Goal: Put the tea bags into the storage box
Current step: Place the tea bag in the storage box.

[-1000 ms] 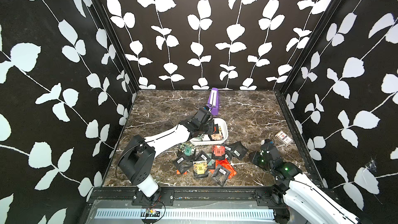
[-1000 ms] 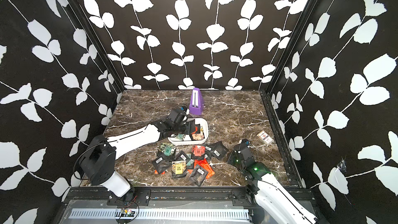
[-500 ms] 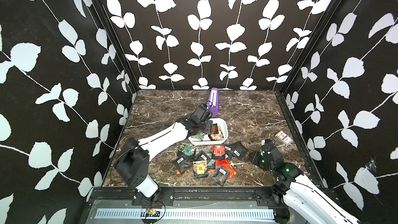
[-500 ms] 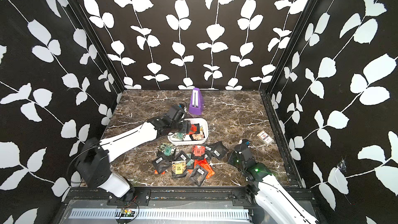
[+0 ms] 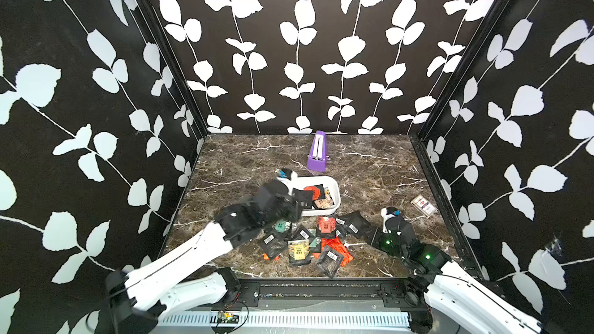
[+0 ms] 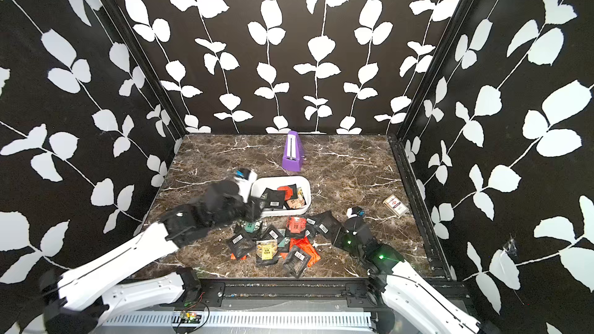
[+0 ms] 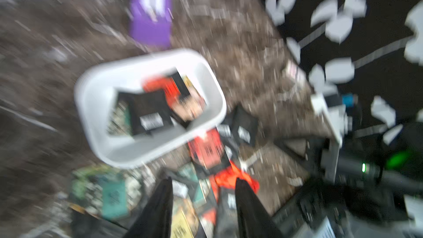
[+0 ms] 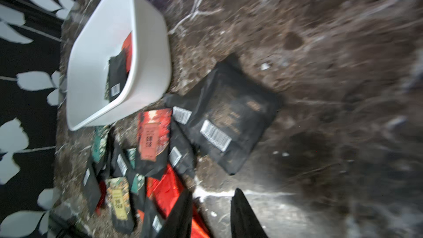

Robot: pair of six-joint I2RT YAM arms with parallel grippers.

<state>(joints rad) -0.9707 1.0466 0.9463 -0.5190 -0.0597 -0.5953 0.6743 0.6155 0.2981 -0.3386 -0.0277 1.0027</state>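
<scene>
The white storage box [image 5: 335, 189] sits mid-table and holds a few tea bags [image 5: 316, 195]: black, orange-red and tan ones. Several more tea bags [image 5: 300, 245] lie in a loose pile in front of it. My left gripper [image 7: 203, 180] hangs at the box's near-left end, above the pile's edge. It is open with nothing between its fingers, and its wrist view is blurred by motion. My right gripper [image 8: 212, 192] is open and empty low over the table at the pile's right edge, beside a crumpled orange-red sachet [image 8: 169, 193] and near a large black sachet [image 8: 231, 115].
A purple wedge with a white stripe [image 5: 317, 152] stands behind the box. A flat card-like pack [image 5: 423, 205] lies near the right wall. Black walls with white leaf patterns enclose the marble table [image 5: 244, 162] on three sides.
The left arm has drawn back from over the box toward the front left, and its jaws have opened. The right arm has hardly moved.
</scene>
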